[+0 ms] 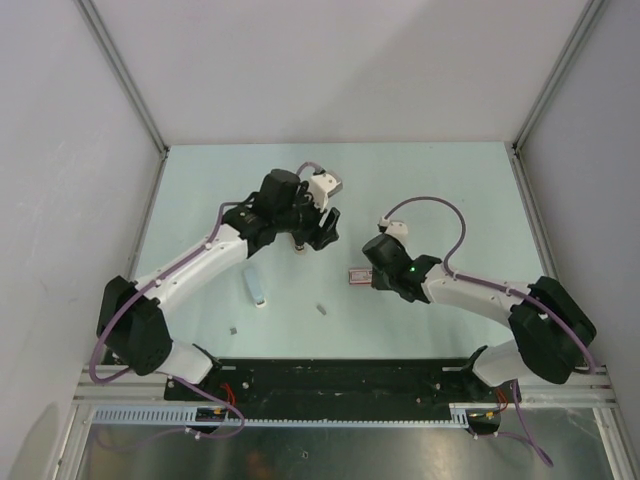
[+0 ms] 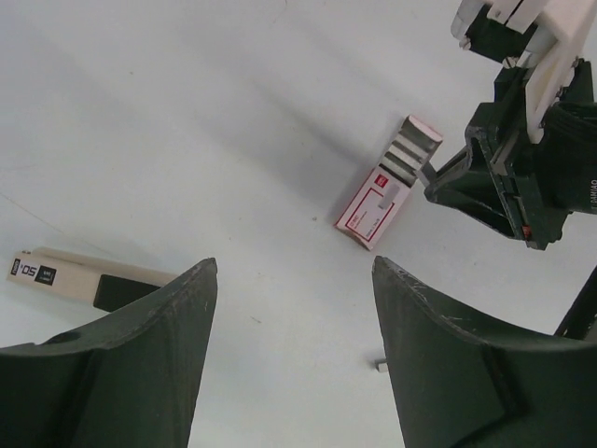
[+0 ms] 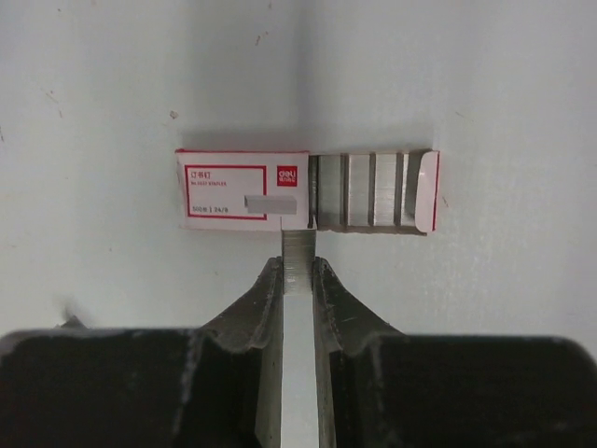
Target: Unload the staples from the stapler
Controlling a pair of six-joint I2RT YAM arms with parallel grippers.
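My right gripper (image 3: 298, 264) is shut on a ribbed silvery strip of staples (image 3: 298, 245), whose tip nearly touches the near edge of the little red-and-white box (image 3: 241, 190). The box lies with its tray slid out, and more staple strips (image 3: 371, 190) lie in the tray. In the top view the box (image 1: 355, 275) lies just left of my right gripper (image 1: 372, 272). The beige stapler (image 1: 256, 288) lies on the table and also shows in the left wrist view (image 2: 56, 275). My left gripper (image 2: 294, 280) is open and empty above the table.
Tiny loose staple bits lie at the front (image 1: 322, 309) and front left (image 1: 233, 327). One bit (image 2: 380, 365) lies beside my left gripper's right finger. Grey walls stand on three sides of the table (image 1: 450, 190).
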